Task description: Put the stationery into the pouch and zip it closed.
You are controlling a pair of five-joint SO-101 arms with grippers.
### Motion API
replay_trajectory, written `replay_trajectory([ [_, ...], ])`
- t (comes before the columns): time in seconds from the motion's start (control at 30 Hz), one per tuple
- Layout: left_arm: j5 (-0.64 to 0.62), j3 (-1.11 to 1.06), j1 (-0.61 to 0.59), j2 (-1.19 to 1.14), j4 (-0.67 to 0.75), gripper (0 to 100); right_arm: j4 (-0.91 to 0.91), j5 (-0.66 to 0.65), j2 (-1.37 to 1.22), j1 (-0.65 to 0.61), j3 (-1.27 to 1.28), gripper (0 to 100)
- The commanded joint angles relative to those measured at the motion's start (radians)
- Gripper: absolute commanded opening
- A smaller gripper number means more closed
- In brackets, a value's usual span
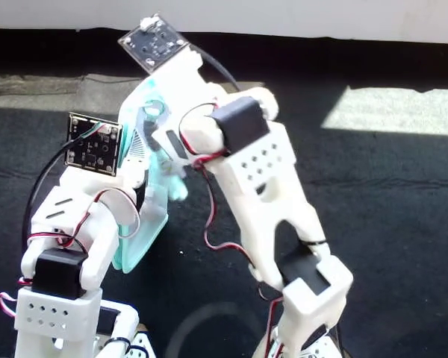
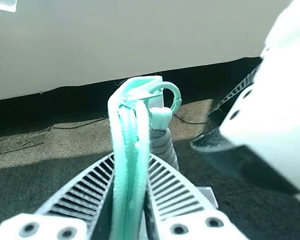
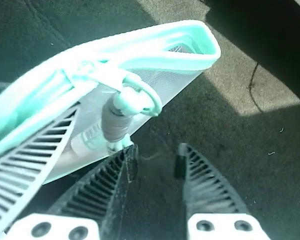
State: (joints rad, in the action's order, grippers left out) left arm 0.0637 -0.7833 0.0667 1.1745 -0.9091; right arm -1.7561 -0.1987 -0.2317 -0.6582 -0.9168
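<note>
A mint-green mesh pouch (image 1: pixel 144 224) is held up off the dark table, standing on edge between the two arms. My left gripper (image 2: pixel 132 162) is shut on the pouch's green zipper band (image 2: pixel 127 130). The ring-shaped zipper pull (image 3: pixel 142 95) sits at the pouch's top end, with a grey ribbed piece (image 3: pixel 111 125) just below it. A white labelled item (image 3: pixel 87 141) shows through the mesh. My right gripper (image 3: pixel 156 152) is open right beside the pull, one fingertip (image 3: pixel 129 152) almost touching the grey piece, with nothing between the fingers. In the high view it sits near the pouch's top (image 1: pixel 153 112).
The dark mat (image 1: pixel 373 194) stretches to the right, with a sunlit patch (image 1: pixel 396 110) at the back right. A tan strip (image 2: pixel 50 142) and a white wall (image 2: pixel 115 35) lie behind. The right arm's white body (image 2: pixel 275 105) stands close beside the left gripper.
</note>
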Motion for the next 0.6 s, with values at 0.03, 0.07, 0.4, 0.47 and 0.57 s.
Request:
replay_trajectory([
  [0.03,0.011,0.025,-0.007,0.012,0.005,1,0.031,0.008,-0.019,-0.041,-0.004,21.1],
  [0.07,0.011,0.025,-0.008,0.012,0.003,1,0.048,0.008,-0.021,-0.061,-0.004,21.1],
  [0.4,0.012,0.03,-0.012,0.012,0.005,1,0.269,0.127,-0.064,-0.094,0.044,21.3],
  [0.47,0.012,0.031,-0.012,0.012,0.005,1,0.274,0.127,-0.079,-0.097,0.045,21.3],
  [0.57,0.012,0.033,-0.012,0.013,0.005,1,0.274,0.127,-0.117,-0.091,0.042,21.3],
])
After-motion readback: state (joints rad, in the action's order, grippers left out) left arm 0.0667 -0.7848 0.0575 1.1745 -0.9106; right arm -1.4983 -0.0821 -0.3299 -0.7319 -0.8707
